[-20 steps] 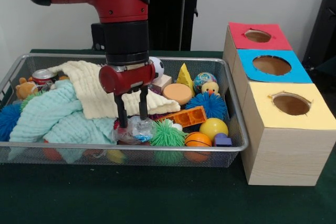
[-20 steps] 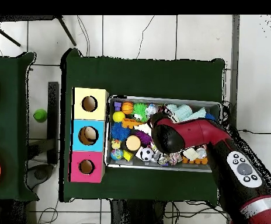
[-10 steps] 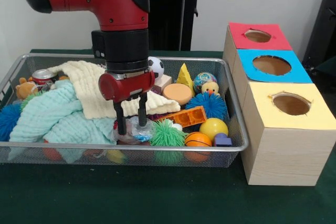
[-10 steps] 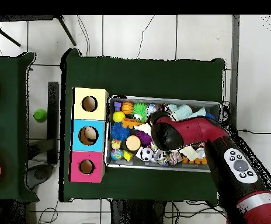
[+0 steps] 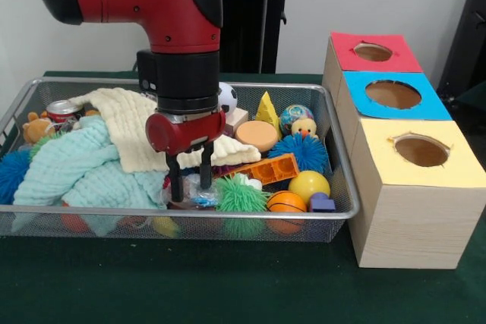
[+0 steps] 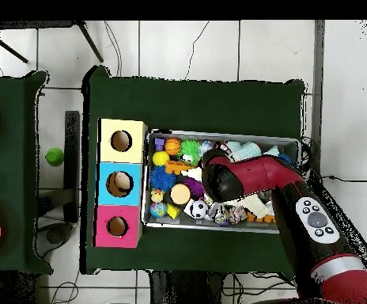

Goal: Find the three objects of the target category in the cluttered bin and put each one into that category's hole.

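Note:
My gripper [image 5: 190, 185] hangs low inside the wire bin [image 5: 334, 115], near its front wall. It is open, and its two black fingers stand on either side of a crinkled clear plastic item [image 5: 199, 196]. A green spiky ball [image 5: 241, 195] lies just right of it. An orange basketball [image 5: 287, 202], a yellow ball [image 5: 308, 184], an orange brick [image 5: 269, 168] and a blue spiky ball [image 5: 307, 152] lie further right. In the overhead view the red arm [image 6: 242, 178] covers the gripper and the middle of the bin [image 6: 218, 226].
A cream cloth [image 5: 125, 127] and a mint cloth [image 5: 72, 168] fill the bin's left half, with a red can [image 5: 61, 110] and a teddy bear [image 5: 36, 127] behind. Right of the bin stand red [image 5: 395, 58], blue [image 5: 429, 104] and yellow [image 5: 380, 158] boxes, each with a hole.
The gripper has sunk lower and moved slightly toward the bin's front wall, down around the clear plastic item. Its finger gap looks unchanged.

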{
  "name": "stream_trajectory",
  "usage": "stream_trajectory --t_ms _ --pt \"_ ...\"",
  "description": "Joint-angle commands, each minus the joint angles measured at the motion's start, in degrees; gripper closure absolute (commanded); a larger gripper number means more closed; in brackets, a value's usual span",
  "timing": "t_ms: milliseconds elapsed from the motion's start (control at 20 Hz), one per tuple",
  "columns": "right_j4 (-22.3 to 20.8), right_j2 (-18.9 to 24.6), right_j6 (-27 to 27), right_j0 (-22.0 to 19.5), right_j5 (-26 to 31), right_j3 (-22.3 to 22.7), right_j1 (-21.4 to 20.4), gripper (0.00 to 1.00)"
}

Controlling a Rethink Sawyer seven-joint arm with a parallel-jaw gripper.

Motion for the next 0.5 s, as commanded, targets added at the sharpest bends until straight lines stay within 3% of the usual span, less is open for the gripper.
stream_trajectory --t_ms 50,300,350,500 --pt "-0.9 -5.0 2.6 2.3 8.6 -5.6 4.7 0.00" --pt "-0.9 -6.2 0.4 4.0 13.0 -7.1 5.0 0.00" --pt "-0.9 -6.3 0.1 4.2 13.4 -7.2 4.9 1.00" --pt "-0.7 -6.3 -0.6 4.3 14.6 -7.3 4.9 1.00"
